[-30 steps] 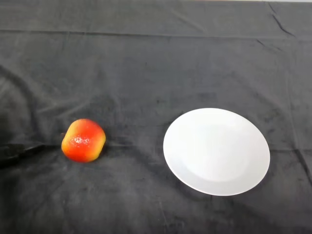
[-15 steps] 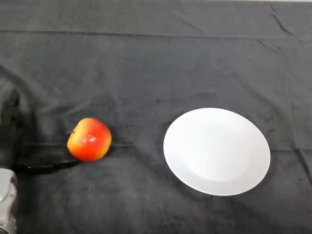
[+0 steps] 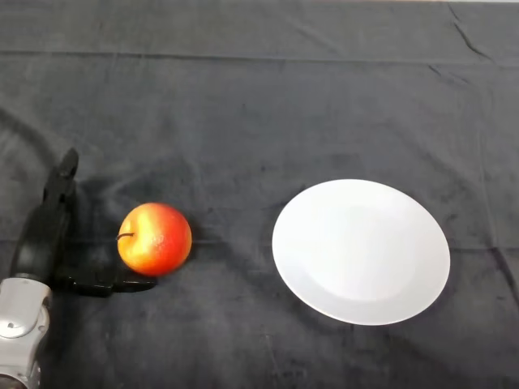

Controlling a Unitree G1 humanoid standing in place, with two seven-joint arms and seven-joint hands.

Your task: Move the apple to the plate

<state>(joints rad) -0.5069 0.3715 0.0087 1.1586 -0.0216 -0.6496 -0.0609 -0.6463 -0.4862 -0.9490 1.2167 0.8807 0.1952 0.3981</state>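
Note:
A red and yellow apple (image 3: 155, 238) lies on the dark cloth, left of centre, its stem pointing left. A white plate (image 3: 361, 251) sits to its right with a gap between them and nothing on it. My left hand (image 3: 45, 231) has come in from the lower left and stands just left of the apple. Its fingers point straight away from me and its thumb (image 3: 113, 284) reaches right under the apple's near side. The hand is open and holds nothing.
The dark cloth (image 3: 259, 97) covers the whole table, with creases at the far right and along the back.
My left arm and hand have come into view at the lower left and closed in on the apple. The apple has rolled a little to the right, stem now facing left.

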